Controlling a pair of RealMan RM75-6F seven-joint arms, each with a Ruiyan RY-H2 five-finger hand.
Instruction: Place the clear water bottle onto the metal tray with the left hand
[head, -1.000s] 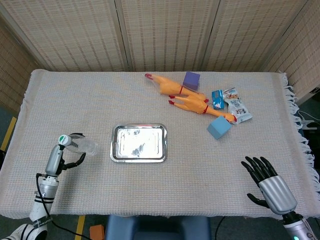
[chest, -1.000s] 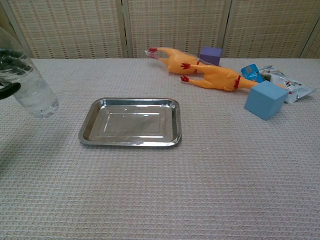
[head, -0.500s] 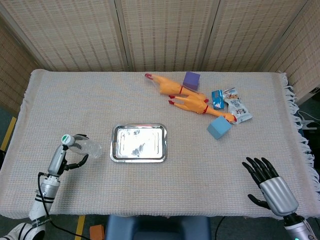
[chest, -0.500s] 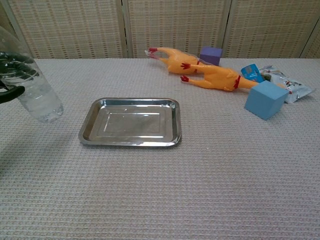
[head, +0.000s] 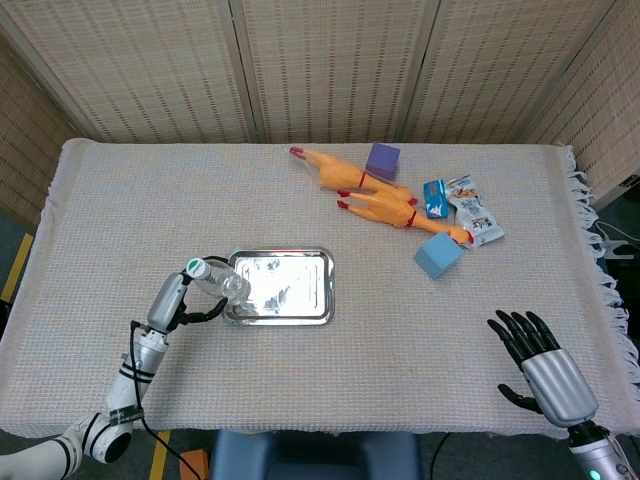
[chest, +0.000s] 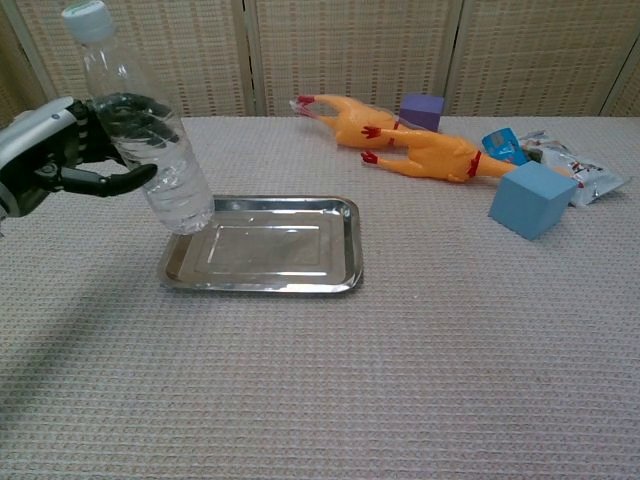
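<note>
My left hand (chest: 70, 155) (head: 180, 300) grips the clear water bottle (chest: 145, 140) (head: 222, 283) around its middle. The bottle has a pale green cap and leans slightly left in the chest view. It hangs in the air with its base over the left edge of the metal tray (chest: 262, 245) (head: 285, 288). My right hand (head: 540, 365) hovers over the table's near right corner, fingers spread, holding nothing; it shows only in the head view.
Two rubber chickens (chest: 400, 140), a purple block (chest: 422, 108), a blue cube (chest: 533, 198) and snack packets (chest: 560, 160) lie at the far right. The table's fringed right edge (head: 608, 270) is near the right hand.
My left hand has carried the bottle rightward from the table's left side to the tray's left edge. The right hand has stayed put.
</note>
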